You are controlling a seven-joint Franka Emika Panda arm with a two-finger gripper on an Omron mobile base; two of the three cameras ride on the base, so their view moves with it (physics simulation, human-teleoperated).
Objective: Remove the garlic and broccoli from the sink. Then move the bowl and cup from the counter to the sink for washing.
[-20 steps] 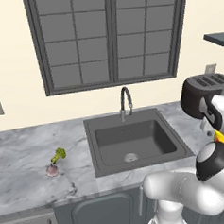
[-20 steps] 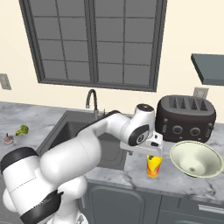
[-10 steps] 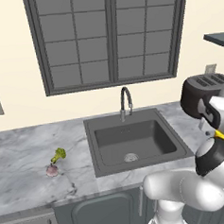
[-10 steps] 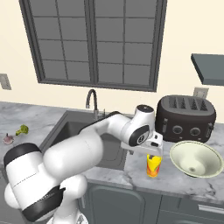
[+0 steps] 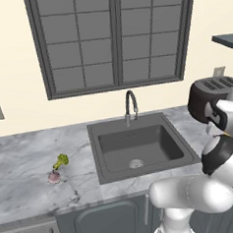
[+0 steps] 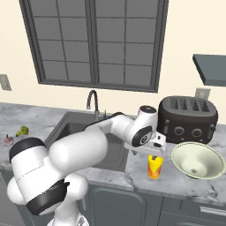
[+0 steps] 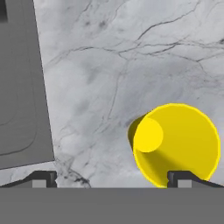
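The yellow cup (image 6: 155,167) stands on the marble counter (image 6: 132,174) right of the sink (image 6: 70,128), and my gripper (image 6: 156,152) hovers open just above it. From the hand view the cup (image 7: 175,144) lies below the right fingertip (image 7: 181,178), off to one side of the gripper (image 7: 113,179), with the sink edge (image 7: 17,87) at the left. The cream-green bowl (image 6: 197,160) sits right of the cup. The garlic (image 5: 53,177) and broccoli (image 5: 61,160) lie on the counter left of the sink (image 5: 116,148).
A dark toaster (image 6: 187,119) stands behind the bowl and cup. The gooseneck tap (image 5: 131,105) rises at the back of the sink, whose basin holds just its drain disc (image 5: 136,163). A window fills the wall above. A grey shelf (image 6: 211,68) juts out at the upper right.
The arm's elbow has drifted slightly upward in the left base view. The cup, bowl, garlic and broccoli have stayed put and the jaws have stayed open.
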